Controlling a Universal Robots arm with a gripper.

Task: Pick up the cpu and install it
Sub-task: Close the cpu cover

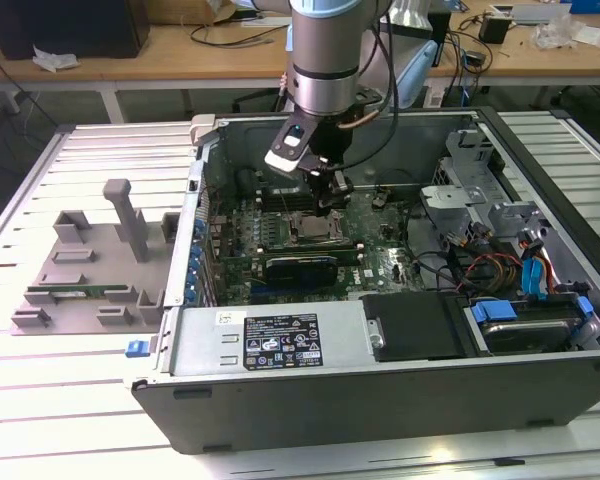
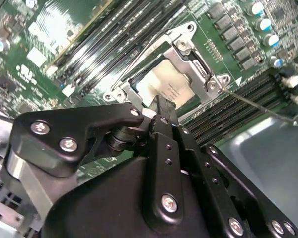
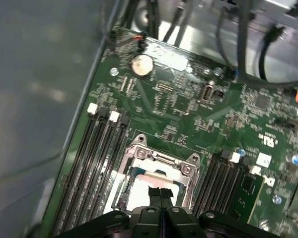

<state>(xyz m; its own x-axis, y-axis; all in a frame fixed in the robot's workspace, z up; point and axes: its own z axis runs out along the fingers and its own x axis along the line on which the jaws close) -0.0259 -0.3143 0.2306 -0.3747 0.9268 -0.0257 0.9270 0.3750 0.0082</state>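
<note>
**Inside the open case, a closed gripper at the socket**

On the slatted table (image 1: 40, 400) in front of me a computer case (image 1: 380, 400) lies on its side with the lid off, and the arm reaches straight down into it. The gripper (image 1: 332, 200) hangs low over the green motherboard (image 1: 380, 250), near the middle of the board. A grey moulded fixture (image 1: 80, 270) sits on the table at the exterior view's left, well apart from the arm.

Both wrist views look close in on the work. The cpu (image 2: 161, 84) (image 3: 141, 186) lies flat inside the square metal socket frame (image 2: 188, 54) (image 3: 161, 158), its pale shiny top facing up. The two black fingers (image 2: 165, 106) (image 3: 154, 193) are pressed together with only a thin seam between them, and I see nothing clamped there. Their tips stand right at one edge of the cpu. I cannot tell whether they touch it or stop just above it.

Rows of dark memory slots (image 2: 114, 44) (image 3: 94, 158) flank the socket on both sides. A green memory stick (image 3: 243, 196) stands in one of them. In the second wrist view a thin wire lever (image 2: 258, 104) runs out from the frame across the slots beside it. In the first wrist view a round coin battery (image 3: 141, 64) sits on the board, farther from the gripper than the socket.
</note>
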